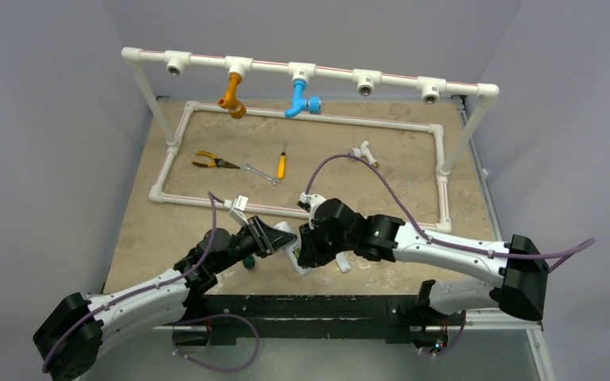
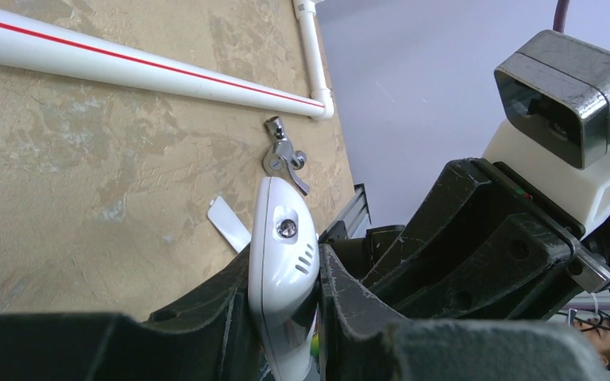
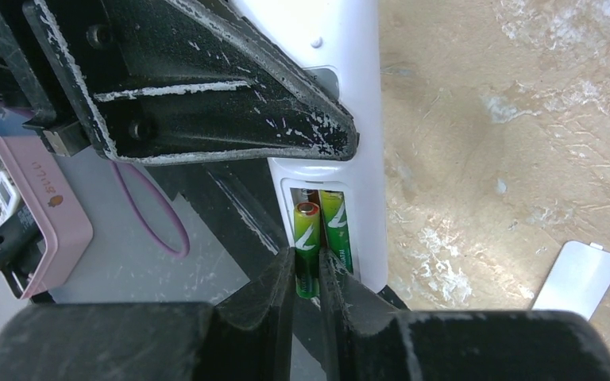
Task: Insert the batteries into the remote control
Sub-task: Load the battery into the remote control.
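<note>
The slim green battery (image 3: 307,234), clamped by the right gripper (image 3: 307,270), is aligned lengthwise in the white plastic remote control (image 3: 357,119) clamped by the left gripper (image 2: 286,298).

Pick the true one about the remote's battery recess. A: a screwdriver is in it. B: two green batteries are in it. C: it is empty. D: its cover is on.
B: the right wrist view shows two batteries side by side in the open recess of the remote control.
</note>
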You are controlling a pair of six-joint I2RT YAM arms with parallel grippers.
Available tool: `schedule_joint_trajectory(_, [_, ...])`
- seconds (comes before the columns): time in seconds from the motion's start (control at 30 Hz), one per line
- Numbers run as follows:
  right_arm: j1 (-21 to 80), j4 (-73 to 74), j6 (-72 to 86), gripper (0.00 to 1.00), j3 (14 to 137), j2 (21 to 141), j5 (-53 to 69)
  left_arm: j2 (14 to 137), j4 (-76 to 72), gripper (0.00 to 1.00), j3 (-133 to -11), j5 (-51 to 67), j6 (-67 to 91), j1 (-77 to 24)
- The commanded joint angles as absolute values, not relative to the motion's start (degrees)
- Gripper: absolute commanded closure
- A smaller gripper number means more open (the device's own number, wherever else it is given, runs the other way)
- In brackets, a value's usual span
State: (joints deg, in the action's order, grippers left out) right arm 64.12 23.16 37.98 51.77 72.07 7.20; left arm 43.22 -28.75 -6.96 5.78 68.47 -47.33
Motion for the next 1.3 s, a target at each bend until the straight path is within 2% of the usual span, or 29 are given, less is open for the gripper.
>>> schedule_joint_trajectory(0.0, [64.38, 23.00, 38.14, 0.83, 53.43, 72.34, 7.02, 42.74, -33.18, 1.00, -8.04, 6.68, 69.46, -47.46])
schedule_joint_trajectory(0.4, [64.34, 23.44, 37.68, 0.76, 54.19, 70.84, 6.09, 42.58, -33.18, 1.00, -7.91, 7.06, 69.61, -47.46])
schedule_joint_trajectory(0.63, [64.38, 24.90, 35.73, 0.69, 56.04, 68.32, 3.73, 43.18, -33.78, 1.00, -8.26, 8.62, 69.80, -47.46])
schedule_joint_trajectory(0.9, [64.34, 25.70, 33.48, 0.68, 57.79, 67.81, 3.25, 43.90, -35.55, 1.00, -8.17, 9.61, 71.10, -47.46])
schedule_joint_trajectory(1.27, [64.35, 22.68, 9.72, 0.66, 54.86, 56.74, 8.44, 45.25, -41.57, 1.00, -8.22, 14.73, 77.90, -47.46])
